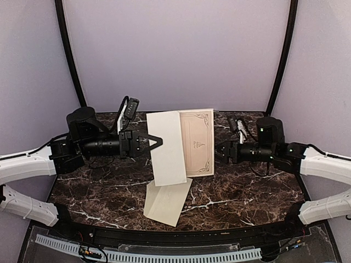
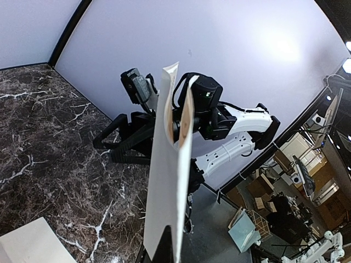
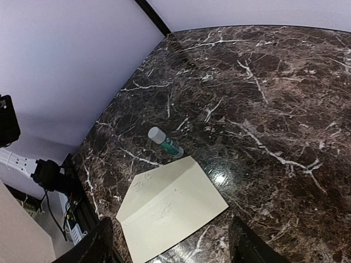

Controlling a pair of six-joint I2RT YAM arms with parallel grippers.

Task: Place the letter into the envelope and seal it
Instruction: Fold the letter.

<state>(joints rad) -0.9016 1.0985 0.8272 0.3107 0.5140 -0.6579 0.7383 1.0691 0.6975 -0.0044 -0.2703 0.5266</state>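
Letter (image 1: 196,143) hangs above the dark marble surface (image 1: 247,192) between the two arms. It is half folded, so its pale back covers the left part and the framed tan side shows on the right. Envelope (image 1: 166,203) lies flat on the surface nearer the bases, its far edge overlapped by the sheet in the top view. Left gripper (image 1: 156,141) is clamped on the letter's left edge. Right gripper (image 1: 220,150) is spread wide and empty, just beside the right edge. A small white-capped green tube (image 3: 164,141) lies near the envelope.
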